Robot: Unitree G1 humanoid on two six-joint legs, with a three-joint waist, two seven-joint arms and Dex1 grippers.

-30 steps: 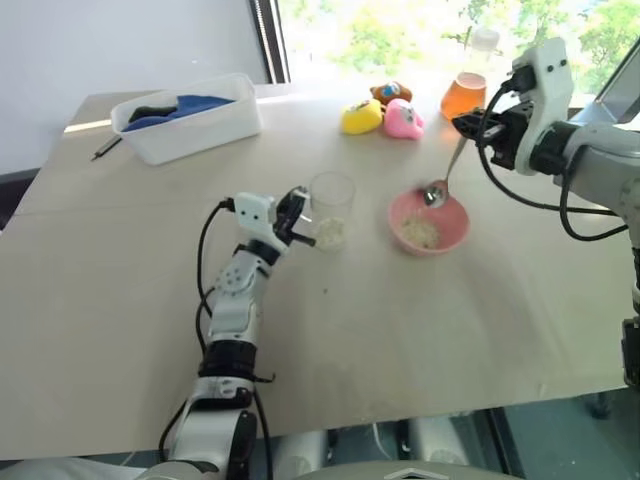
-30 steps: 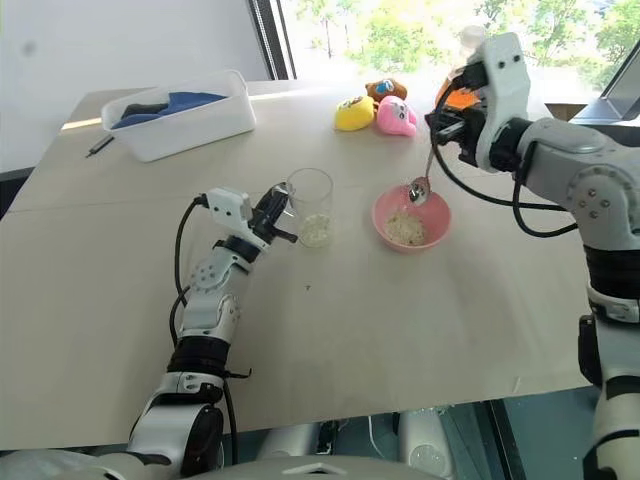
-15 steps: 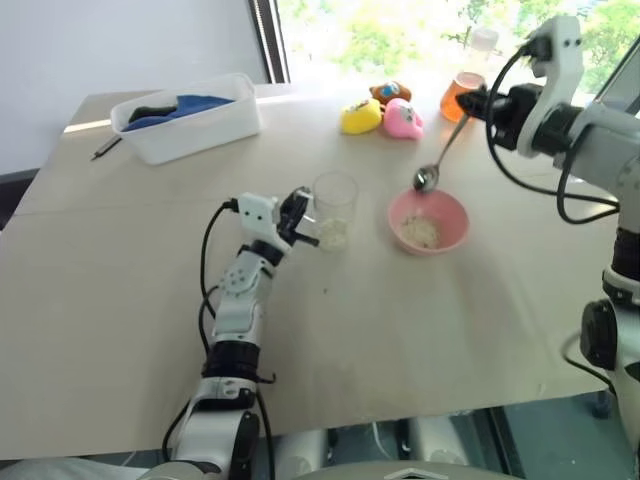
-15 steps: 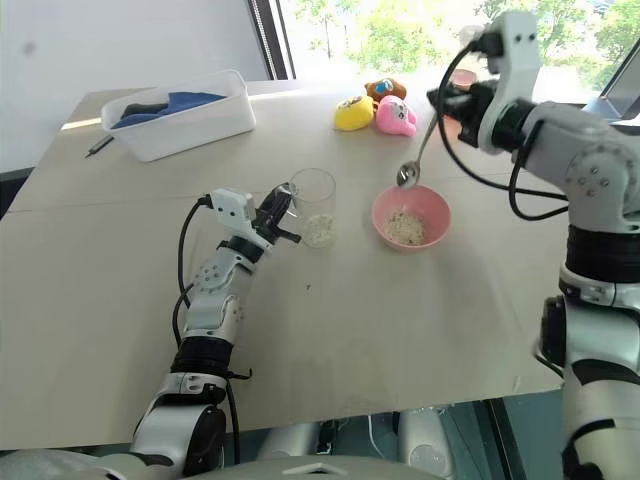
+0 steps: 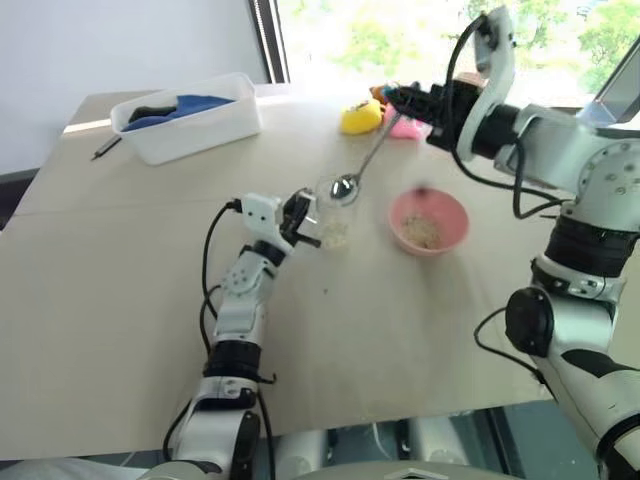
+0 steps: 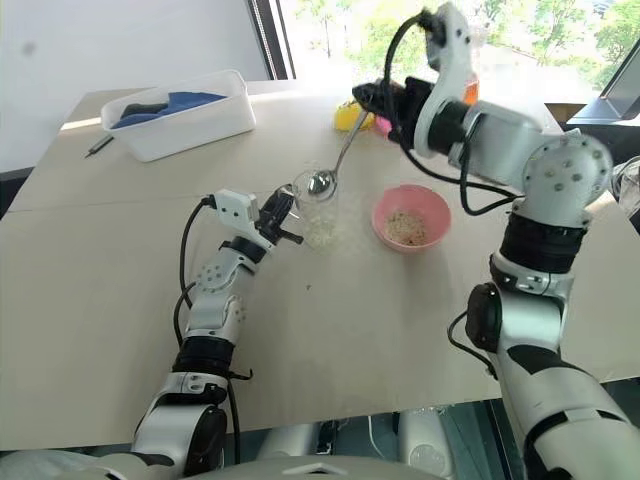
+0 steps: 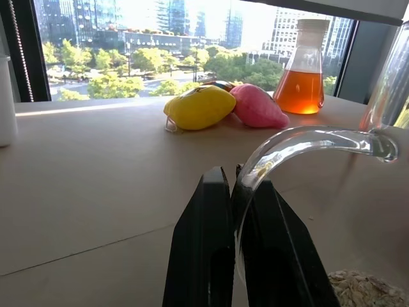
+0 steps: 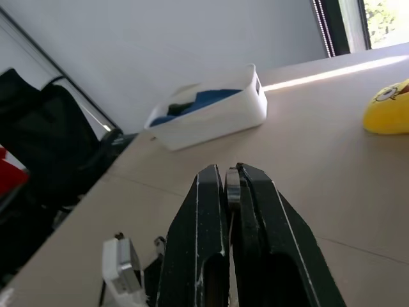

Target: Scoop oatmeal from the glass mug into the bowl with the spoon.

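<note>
- Silver slim metal spoon (image 5: 352,178): your right pincer (image 5: 400,97), pinching its handle, has swung it from the pink bowl (image 5: 428,220) to above the clear glass mug (image 5: 333,208), ready to let it go into the mug.
- Left pincer (image 5: 303,215): clamped on the mug's handle, steadying it on the desk (image 5: 120,300).
- Oatmeal (image 6: 404,227): some already in the bowl.

1. We see the spoon (image 5: 347,187) as polished metal, mirror-bright.
2. The mug (image 6: 318,205) is clear, glossy glass, and the oatmeal (image 7: 367,289) in it looks dry and flaky.
3. The bowl (image 5: 430,219) looks like smooth pink plastic with a soft sheen.
4. The bench (image 5: 120,290) is pale, matt wood.
5. The tub (image 5: 190,128) is white plastic, holding blue cloth.
6. The gripper fingers (image 8: 204,256) are smooth black plastic.
</note>
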